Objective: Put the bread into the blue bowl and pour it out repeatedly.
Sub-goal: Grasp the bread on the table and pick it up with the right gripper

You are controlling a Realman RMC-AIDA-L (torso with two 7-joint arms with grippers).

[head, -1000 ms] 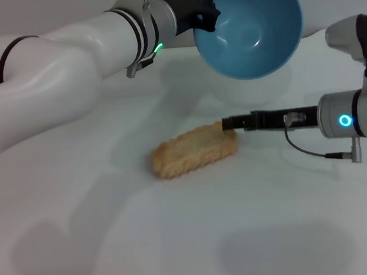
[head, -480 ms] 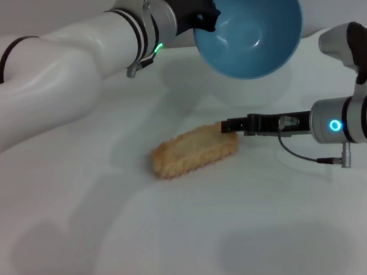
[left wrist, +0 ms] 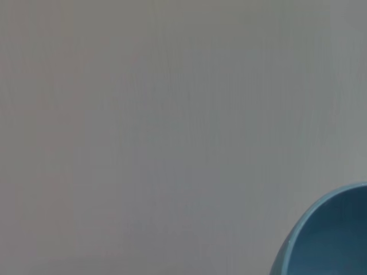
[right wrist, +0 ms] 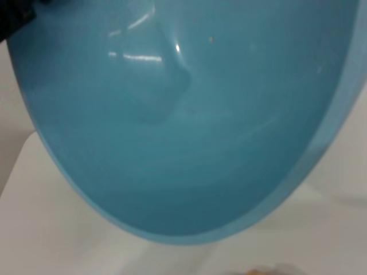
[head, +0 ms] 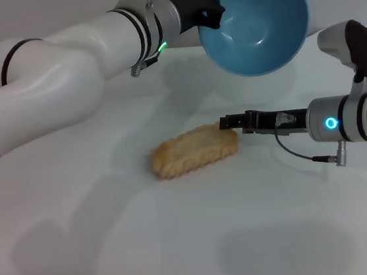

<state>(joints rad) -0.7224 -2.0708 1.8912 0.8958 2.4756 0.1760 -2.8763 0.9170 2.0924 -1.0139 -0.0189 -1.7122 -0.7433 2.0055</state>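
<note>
Looking from the head view first: the left gripper point(head: 212, 9) was raised above the table point(head: 202, 241), clamped on the rim of the blue bowl point(head: 254, 20), w/ the bowl tipped so its hollow faced toward the camera and down; nothing sat inside it. The bread point(head: 195, 150) lay flat on the table, plain golden-tan side up w/ scalloped edges showing, below the bowl and a bit toward the robot's left. The right gripper point(head: 227, 124) reached in low from the robot's right, slanting down toward the table, its dark tips at the bread's right end, touching or just beside it; couldn't tell from this angle whether those tips were parted or pressed together, and they didn't visibly wrap the loaf. A thin cable point(head: 297, 149) looped under the right wrist, and a blue ring light point(head: 331, 122) glowed on it. Left wrist view: mostly a plain pale surface, w/ only a curved slice of the blue bowl's rim point(left wrist: 332, 235) at one corner; no fingers visible. Right wrist view: the bowl's glossy interior point(right wrist: 189, 114) filled nearly the whole pic, tilted, w/ white table beyond its rim and a tiny tan sliver of the bread point(right wrist: 261, 270) at the edge.
</note>
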